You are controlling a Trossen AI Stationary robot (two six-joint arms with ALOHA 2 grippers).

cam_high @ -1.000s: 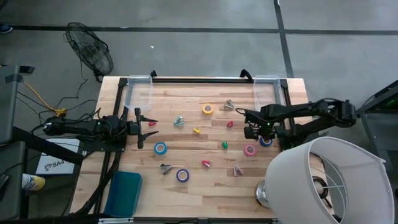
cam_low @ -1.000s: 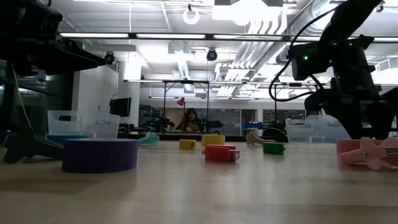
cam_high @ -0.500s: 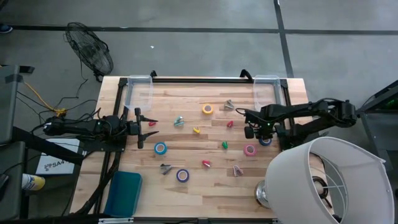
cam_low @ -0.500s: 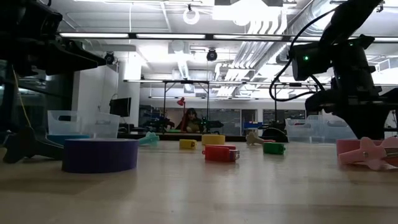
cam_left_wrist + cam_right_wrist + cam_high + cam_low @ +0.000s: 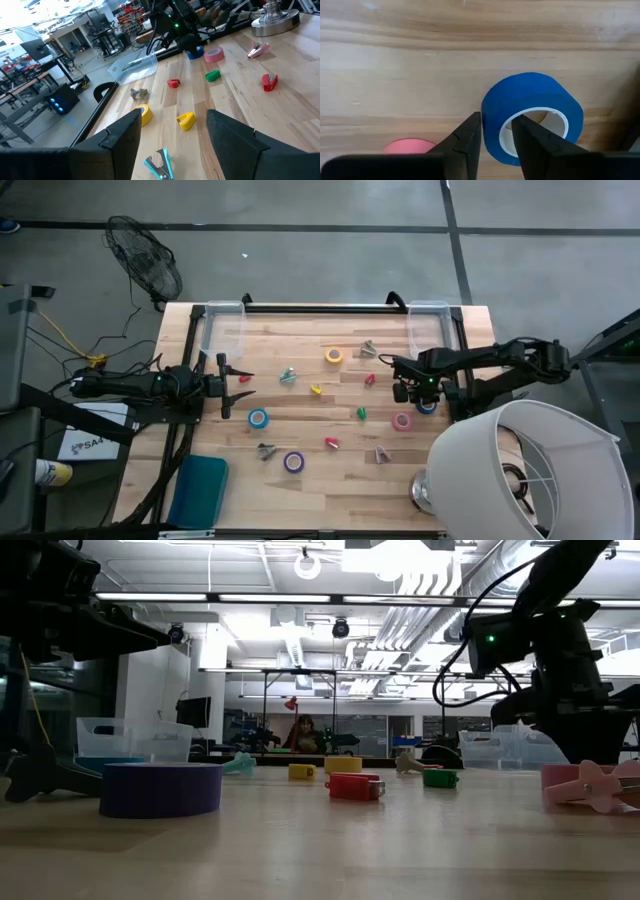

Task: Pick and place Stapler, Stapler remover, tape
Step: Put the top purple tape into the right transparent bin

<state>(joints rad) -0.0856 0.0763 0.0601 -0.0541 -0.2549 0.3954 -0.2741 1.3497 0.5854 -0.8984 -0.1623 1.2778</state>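
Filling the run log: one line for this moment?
right gripper: closing on wall of blue tape | left gripper: open, waiting at table's left | bins: not reached

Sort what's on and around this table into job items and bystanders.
Job items:
blue tape roll, right gripper closing on it
pink tape roll
yellow tape roll
purple tape roll
red stapler
teal staple remover

Bystanders:
white lamp shade
floor fan
teal pad
left gripper, waiting
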